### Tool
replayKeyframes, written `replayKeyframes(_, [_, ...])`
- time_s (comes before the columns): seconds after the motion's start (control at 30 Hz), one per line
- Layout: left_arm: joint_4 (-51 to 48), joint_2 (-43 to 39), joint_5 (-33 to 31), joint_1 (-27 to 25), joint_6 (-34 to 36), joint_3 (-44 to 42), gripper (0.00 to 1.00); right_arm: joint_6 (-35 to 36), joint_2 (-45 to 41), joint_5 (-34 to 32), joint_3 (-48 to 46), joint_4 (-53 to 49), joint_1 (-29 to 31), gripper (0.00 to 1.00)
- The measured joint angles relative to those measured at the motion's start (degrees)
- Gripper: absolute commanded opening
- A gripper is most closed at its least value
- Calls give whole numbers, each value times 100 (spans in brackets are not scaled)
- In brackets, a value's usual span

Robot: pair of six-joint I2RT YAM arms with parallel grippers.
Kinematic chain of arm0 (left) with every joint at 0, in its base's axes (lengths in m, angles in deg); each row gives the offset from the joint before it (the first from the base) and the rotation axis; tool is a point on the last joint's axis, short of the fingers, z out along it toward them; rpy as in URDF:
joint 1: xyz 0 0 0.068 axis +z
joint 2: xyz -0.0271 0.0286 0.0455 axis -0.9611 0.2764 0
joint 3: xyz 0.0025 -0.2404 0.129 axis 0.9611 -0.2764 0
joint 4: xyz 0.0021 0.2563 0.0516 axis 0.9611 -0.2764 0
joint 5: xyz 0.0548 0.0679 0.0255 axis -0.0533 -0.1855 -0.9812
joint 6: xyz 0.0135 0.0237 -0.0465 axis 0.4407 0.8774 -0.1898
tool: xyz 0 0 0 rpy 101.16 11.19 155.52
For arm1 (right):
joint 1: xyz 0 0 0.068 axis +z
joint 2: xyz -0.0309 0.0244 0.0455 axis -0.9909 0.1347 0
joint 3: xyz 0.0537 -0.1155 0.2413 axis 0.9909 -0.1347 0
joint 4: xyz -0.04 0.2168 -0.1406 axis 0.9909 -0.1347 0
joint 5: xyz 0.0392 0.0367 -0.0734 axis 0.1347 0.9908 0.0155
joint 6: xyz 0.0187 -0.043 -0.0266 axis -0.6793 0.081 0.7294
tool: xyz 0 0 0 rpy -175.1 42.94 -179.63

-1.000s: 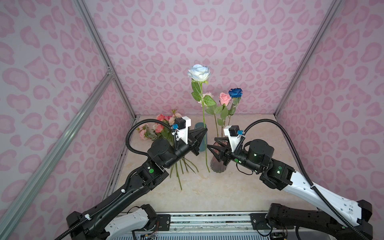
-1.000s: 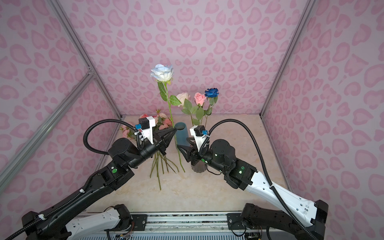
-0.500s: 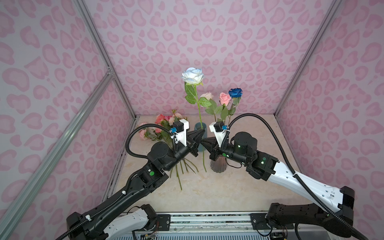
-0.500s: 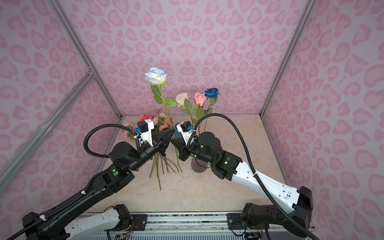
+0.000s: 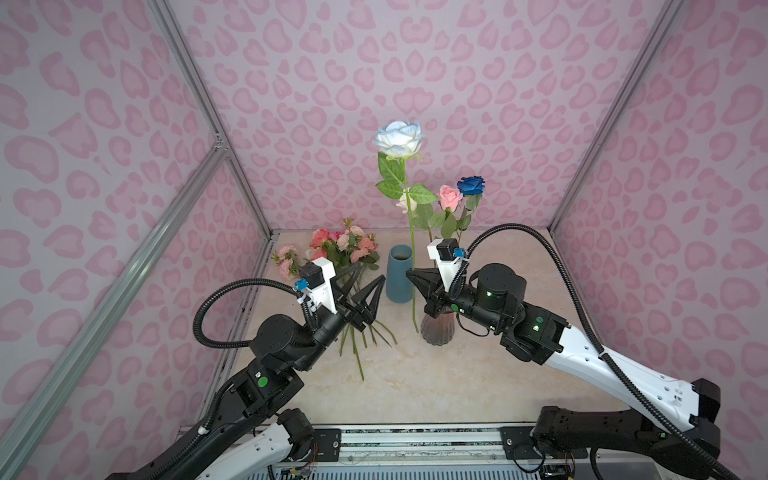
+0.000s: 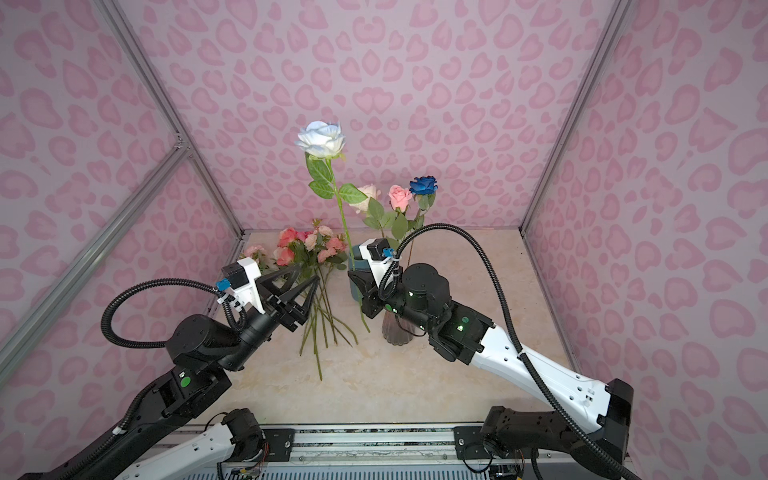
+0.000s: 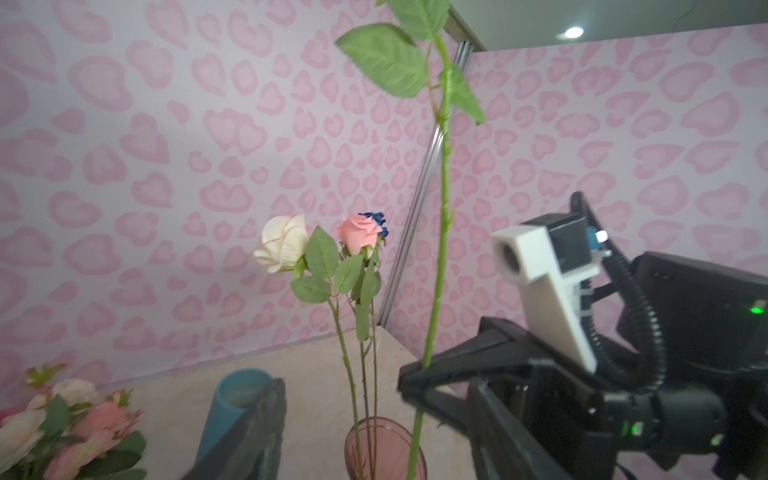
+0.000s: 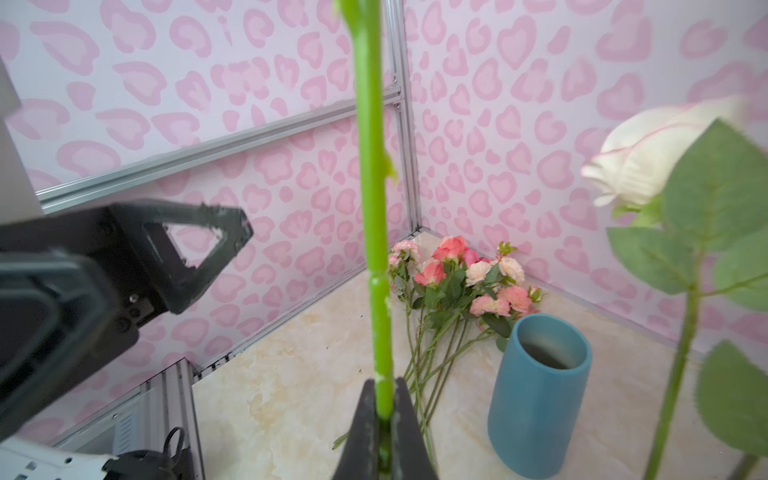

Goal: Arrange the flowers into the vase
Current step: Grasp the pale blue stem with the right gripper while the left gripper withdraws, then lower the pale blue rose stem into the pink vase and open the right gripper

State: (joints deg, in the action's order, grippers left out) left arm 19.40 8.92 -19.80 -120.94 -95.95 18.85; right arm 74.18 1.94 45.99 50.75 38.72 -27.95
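Two end effectors sit nearest you. Your left end effector has its jaws spread wide with nothing between them, raised above the stems of the loose flowers. Your right end effector is clamped tight on the green stem of the pale blue rose and holds it upright, the bloom higher than everything else. In both top views the stem's lower end hangs just beside the pink glass vase, on the side towards your left arm and outside the rim.

Three blooms stand in that vase: a cream rose, a pink rose and a dark blue rose. Just behind it a blue vase stands upright on the surface. Farthest off, the loose flowers lie bunched, heads towards the back left corner.
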Motion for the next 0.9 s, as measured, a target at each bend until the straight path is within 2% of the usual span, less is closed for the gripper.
replayKeyframes(0.2, [-866,-988,-1185,4,-376,-874,73,393,-391,-577,85,0,-457,0])
replayKeyframes(0.4, [-1250,-1609,-1722,7,-680,-1178,73,337,-610,-966,-96,442,-1058,0])
replayKeyframes(0.53, [-1469,-1692,-1971,7,-866,-1231,73,31,-730,-1276,-754,935,-1296,0])
replayKeyframes(0.73, [-1567,-1617,-2424,7,-1250,-1373,73,-428,-907,-1788,-1882,1585,-1237,0])
replayKeyframes(0.9, [-1635,-1475,-2653,7,-1563,-1495,73,-664,-901,-1985,-2315,1768,-1147,6])
